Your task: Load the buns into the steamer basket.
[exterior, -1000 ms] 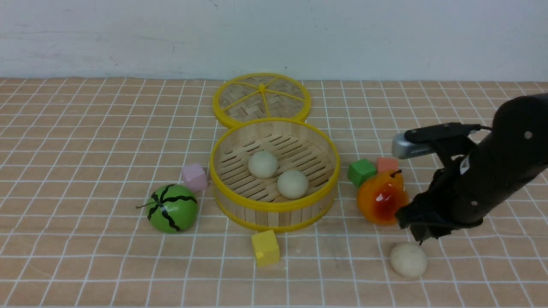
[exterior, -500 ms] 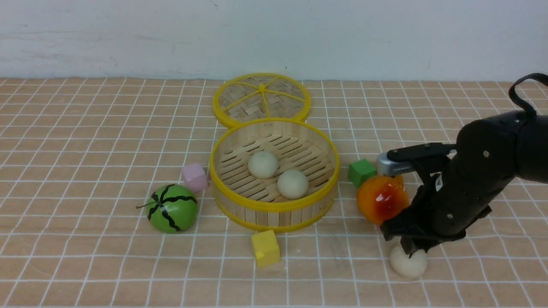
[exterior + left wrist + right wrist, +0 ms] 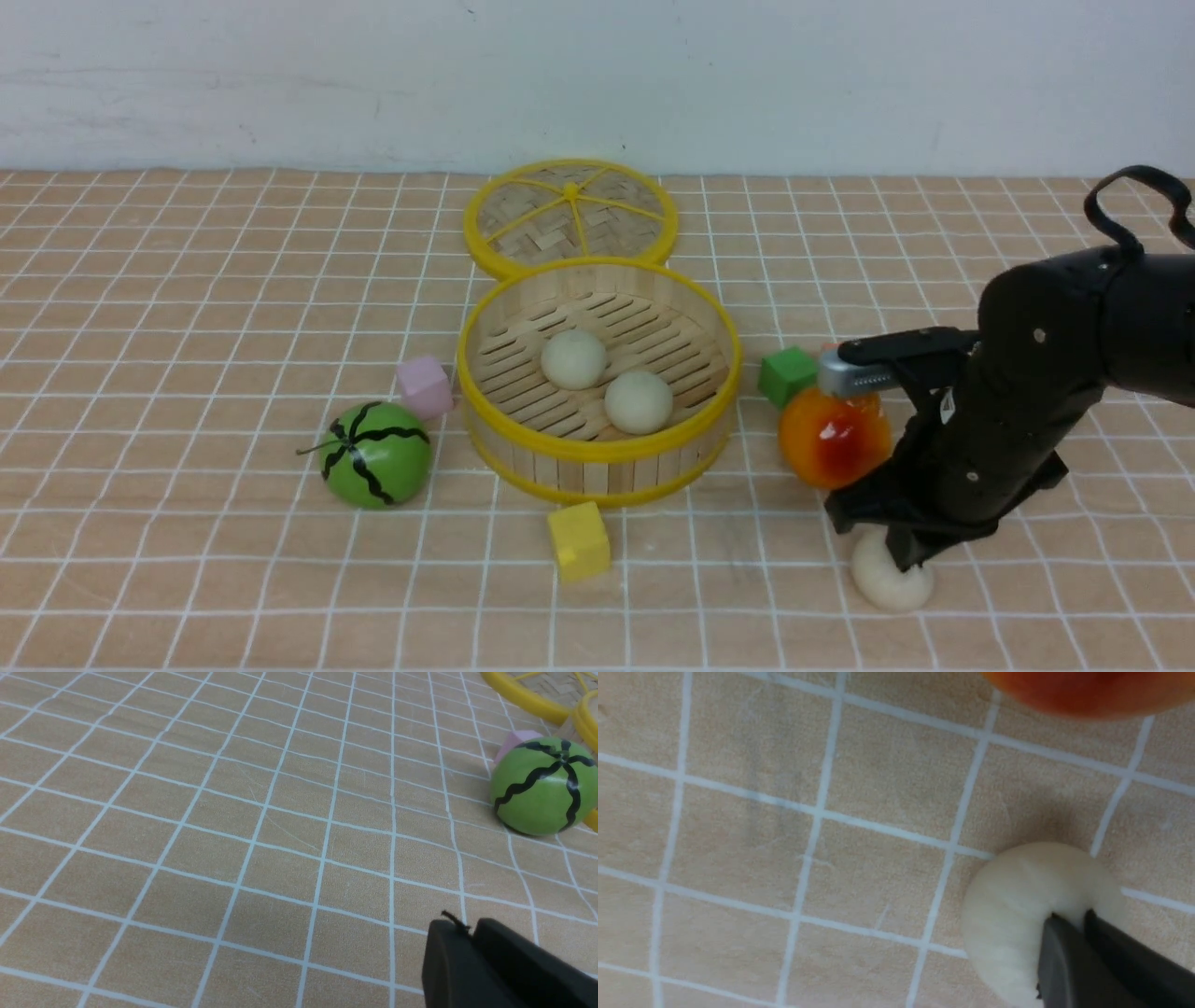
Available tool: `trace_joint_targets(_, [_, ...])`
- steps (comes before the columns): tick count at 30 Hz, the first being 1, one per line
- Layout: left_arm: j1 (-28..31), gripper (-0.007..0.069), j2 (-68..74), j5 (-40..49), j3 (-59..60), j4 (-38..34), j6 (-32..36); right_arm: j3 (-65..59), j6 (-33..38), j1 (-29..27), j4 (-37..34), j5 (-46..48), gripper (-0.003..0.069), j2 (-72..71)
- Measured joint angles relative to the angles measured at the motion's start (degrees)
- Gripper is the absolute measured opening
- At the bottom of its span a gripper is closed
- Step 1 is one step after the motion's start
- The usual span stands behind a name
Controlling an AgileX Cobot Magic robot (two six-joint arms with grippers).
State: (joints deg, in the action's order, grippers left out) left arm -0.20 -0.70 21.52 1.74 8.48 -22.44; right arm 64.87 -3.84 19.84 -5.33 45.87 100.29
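At lower right, the right claw (image 3: 902, 560), clenched, digs into a bun (image 3: 882, 586). The left claw (image 3: 468, 933) is clenched, empty.

Right arm (image 3: 1046, 373): matte black rounded housings, small pale screw heads, white label. Black cable (image 3: 1131, 172) loops above. Silver-grey camera module (image 3: 854, 378) at wrist. Left gripper (image 3: 468, 931): black fingers

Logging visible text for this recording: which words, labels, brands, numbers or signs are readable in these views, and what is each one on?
No text can be read in any view.
Small white patch on the right arm: possibly a sticker, too small to read.
Steamer basket, buns, watermelon ball, yellow cube: no print shows.
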Motion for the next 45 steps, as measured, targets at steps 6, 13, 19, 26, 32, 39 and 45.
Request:
trace_joint_targets(6, [0.0, 0.0071, 0.0, 0.0, 0.0, 0.0, 0.0, 9.2, 1.7, 2.3, -6.8, 4.4, 0.0000, -2.4])
trace_joint_targets(13, [0.0, 0.0076, 0.0, 0.0, 0.0, 0.0, 0.0, 24.5, 4.9, 2.4, -10.5, 3.7, 0.0000, 0.2])
trace_joint_targets(19, [0.0, 0.0085, 0.0, 0.0, 0.0, 0.0, 0.0, 30.6, 5.6, 2.4, -11.9, -5.1, 0.0000, 9.4])
trace_joint_targets(26, [0.0, 0.0092, 0.0, 0.0, 0.0, 0.0, 0.0, 30.8, 6.5, 2.4, -12.1, -14.5, 0.0022, 19.8])
trace_joint_targets(32, [0.0, 0.0101, 0.0, 0.0, 0.0, 0.0, 0.0, 31.0, 6.6, 2.4, -12.1, -15.9, 0.0127, 22.0])
trace_joint_targets(39, [0.0, 0.0111, 0.0, 0.0, 0.0, 0.0, 0.0, 31.1, 6.6, 2.4, -10.8, -11.3, 0.0384, 16.3])
trace_joint_targets(45, [0.0, 0.0113, 0.0, 0.0, 0.0, 0.0, 0.0, 31.1, 5.4, 2.4, -4.1, 1.0, 0.0501, 2.2])
